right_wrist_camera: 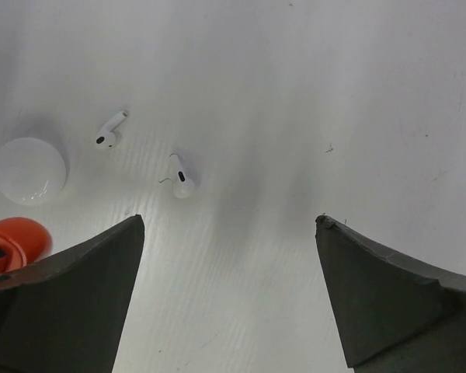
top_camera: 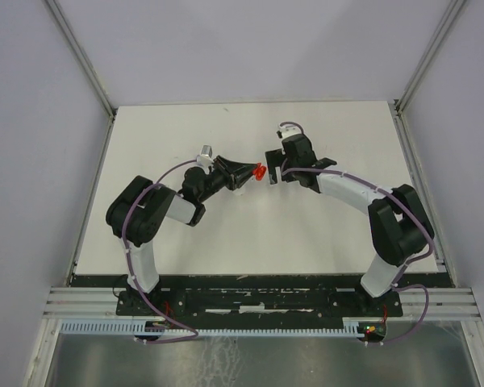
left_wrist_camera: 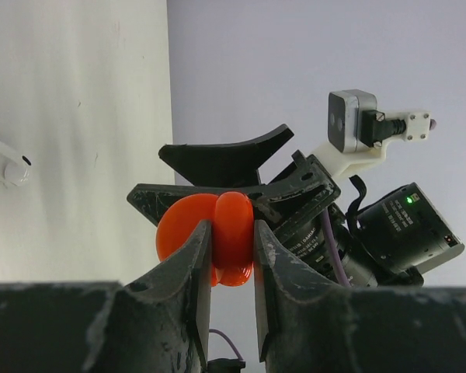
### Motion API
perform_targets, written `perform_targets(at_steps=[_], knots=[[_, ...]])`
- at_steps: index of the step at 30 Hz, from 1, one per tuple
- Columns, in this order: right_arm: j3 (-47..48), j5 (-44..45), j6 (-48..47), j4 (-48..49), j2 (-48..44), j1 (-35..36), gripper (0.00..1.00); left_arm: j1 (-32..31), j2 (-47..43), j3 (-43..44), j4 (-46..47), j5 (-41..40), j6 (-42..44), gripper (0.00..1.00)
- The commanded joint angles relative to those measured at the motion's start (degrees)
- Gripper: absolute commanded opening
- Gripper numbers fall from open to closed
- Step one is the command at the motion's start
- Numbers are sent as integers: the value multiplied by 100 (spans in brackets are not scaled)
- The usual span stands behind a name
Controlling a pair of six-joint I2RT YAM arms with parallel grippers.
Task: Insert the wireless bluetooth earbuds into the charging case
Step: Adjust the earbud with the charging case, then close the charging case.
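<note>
My left gripper [left_wrist_camera: 231,233] is shut on the orange-red charging case [left_wrist_camera: 233,225] and holds it above the table; the case shows two rounded halves. In the top view the case [top_camera: 259,171] sits between my left gripper [top_camera: 253,172] and my right gripper [top_camera: 273,164]. My right gripper [right_wrist_camera: 229,224] is open and empty above the table. Two small white earbuds lie on the table ahead of it, one [right_wrist_camera: 109,134] further left, one [right_wrist_camera: 182,179] nearer. The case's edge [right_wrist_camera: 8,241] shows at that view's lower left. One earbud [left_wrist_camera: 8,159] also shows in the left wrist view.
A white round domed piece [right_wrist_camera: 31,171] lies on the table left of the earbuds. The white table [top_camera: 250,234] is fenced by metal rails at its sides and near edge. My right arm's camera [left_wrist_camera: 353,120] faces the table and the earbuds.
</note>
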Motion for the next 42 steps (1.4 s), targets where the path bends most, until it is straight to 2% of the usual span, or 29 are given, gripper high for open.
perform_targets(at_steps=[1, 5, 10, 14, 17, 24, 33, 42], knots=[[277, -67, 82, 364, 1, -71, 99, -34, -227, 170, 180, -56, 183, 3], [-281, 135, 109, 990, -405, -63, 100, -27, -285, 264, 64, -275, 198, 3], [-1787, 215, -136, 2863, -1076, -65, 100, -48, -348, 300, 226, -1215, 73, 3], [-2656, -113, -616, 4689, -982, -52, 100, -165, -450, 360, 47, -1990, -134, 3], [-2833, -309, -735, 5382, -747, -48, 100, -336, -526, 400, -310, -2507, -287, 3], [-2801, -318, -744, 6089, -305, 109, 100, -799, -418, 548, -727, -3050, -693, 3], [-2780, -348, -783, 6304, -215, 273, 100, -1083, -40, 564, -461, -3021, -940, 3], [-2786, -17, -985, 6272, -169, 324, 100, -1153, 22, 379, -296, -3062, -1145, 3]])
